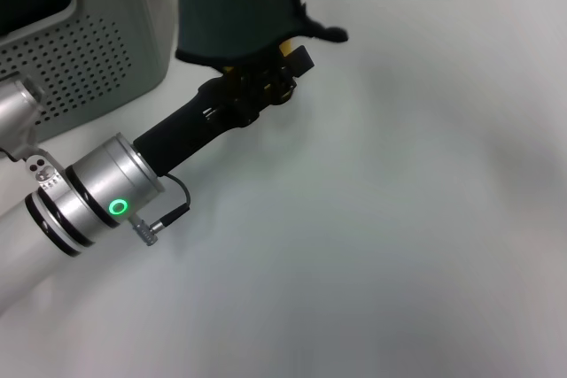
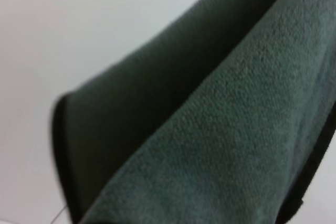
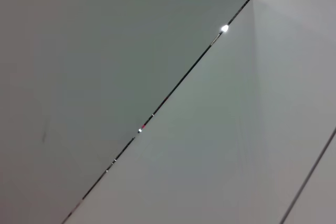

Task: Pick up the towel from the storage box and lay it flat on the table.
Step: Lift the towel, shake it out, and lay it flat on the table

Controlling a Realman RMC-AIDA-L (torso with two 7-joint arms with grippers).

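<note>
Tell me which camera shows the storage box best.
The head view: the storage box sits at the table's far left corner, its perforated grey side facing the camera. The left wrist view shows only the towel; the right wrist view shows none of the box.

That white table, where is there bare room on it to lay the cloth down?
The plain white tabletop lies bare to the right of the left gripper and toward the near edge. It is crowded at the far left, by the light grey perforated storage box and the hanging dark teal-green towel.
</note>
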